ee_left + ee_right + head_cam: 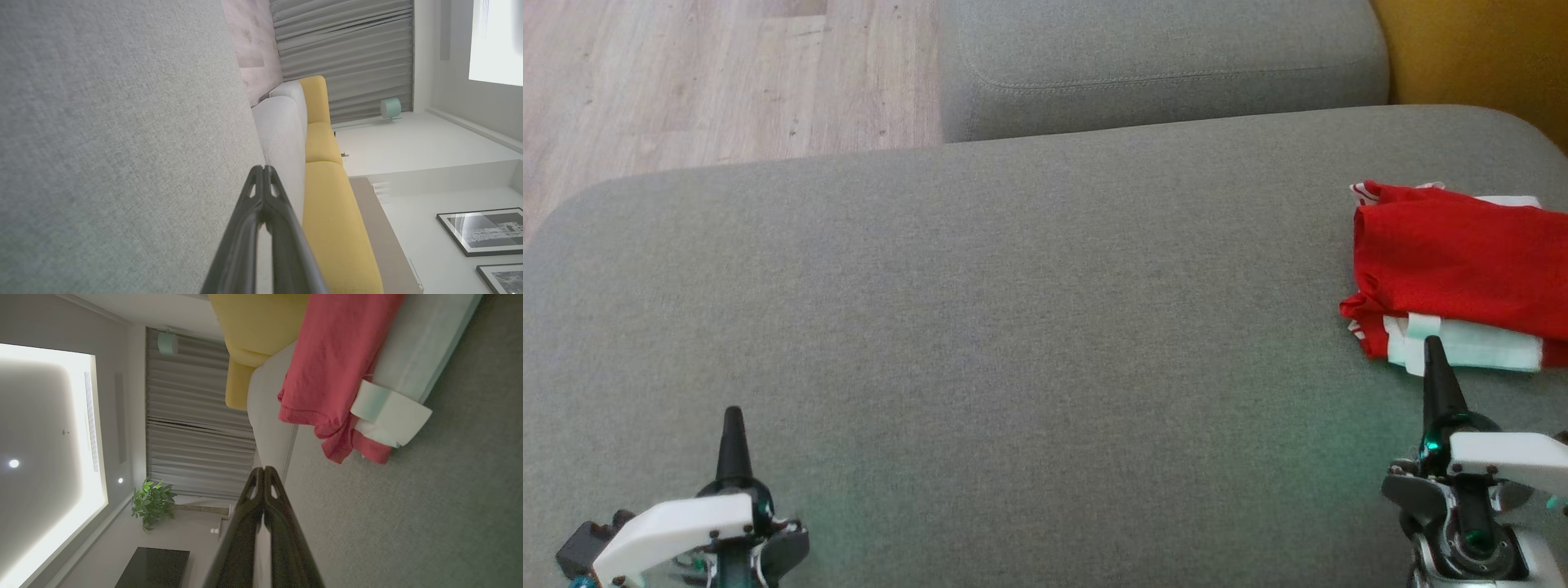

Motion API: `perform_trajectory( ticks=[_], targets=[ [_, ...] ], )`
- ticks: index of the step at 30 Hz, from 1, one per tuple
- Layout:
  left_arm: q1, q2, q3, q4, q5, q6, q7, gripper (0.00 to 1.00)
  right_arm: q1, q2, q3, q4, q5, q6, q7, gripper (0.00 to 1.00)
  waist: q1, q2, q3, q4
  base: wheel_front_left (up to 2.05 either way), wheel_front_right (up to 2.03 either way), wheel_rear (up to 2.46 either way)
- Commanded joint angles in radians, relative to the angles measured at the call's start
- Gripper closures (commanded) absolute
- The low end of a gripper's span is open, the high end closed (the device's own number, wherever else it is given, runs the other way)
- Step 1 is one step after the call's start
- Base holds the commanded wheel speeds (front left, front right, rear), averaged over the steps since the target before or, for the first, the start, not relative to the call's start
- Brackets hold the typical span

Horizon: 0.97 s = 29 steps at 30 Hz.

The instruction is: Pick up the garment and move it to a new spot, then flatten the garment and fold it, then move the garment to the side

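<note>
Here's the big grey cushion, spreading across most of what I see from the head. Beyond its far edge sits a second grey cushion, with pale wooden floor off the far left corner and a yellow seat off the far right. Now the garment: red with white trim, folded into a compact bundle. It lies at the big cushion's right edge, roughly midway between far and near, and runs out of the head view on that side. A white band shows along its near side. My right pincer is at the near right corner, fingers pressed tip to tip and gripping nothing. From the head its tip crosses that white band, but my right wrist view shows grey fabric between the tips and the cloth. My left pincer is at the near left corner, also clamped together and empty, well apart from the garment
</note>
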Motion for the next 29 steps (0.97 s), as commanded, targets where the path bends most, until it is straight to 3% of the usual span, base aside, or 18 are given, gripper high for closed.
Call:
perform_trajectory(
  ticks=[1, 19, 29],
  targets=[
    [-0.057, 0.007, 0.041, -0.031, -0.021, -0.007, 0.008, 1.0, -0.032, -0.004, 0.013, -0.041, 0.026, -0.001, 0.009, 1.0, 0.0, 0.0, 0.0, 0.0, 0.0, 0.0, 0.0],
    [-0.069, 0.008, 0.072, -0.03, -0.19, -0.016, 0.061, 1.0, -0.028, -0.005, -0.009, -0.061, 0.21, -0.001, 0.061, 1.0, 0.0, 0.0, 0.0, 0.006, 0.0, 0.0, 0.0],
    [-0.069, 0.008, 0.072, -0.03, -0.194, -0.016, 0.063, 1.0, -0.028, -0.005, -0.01, -0.061, 0.215, -0.001, 0.062, 1.0, 0.0, 0.0, 0.0, 0.006, 0.0, 0.0, 0.0]
  ],
)
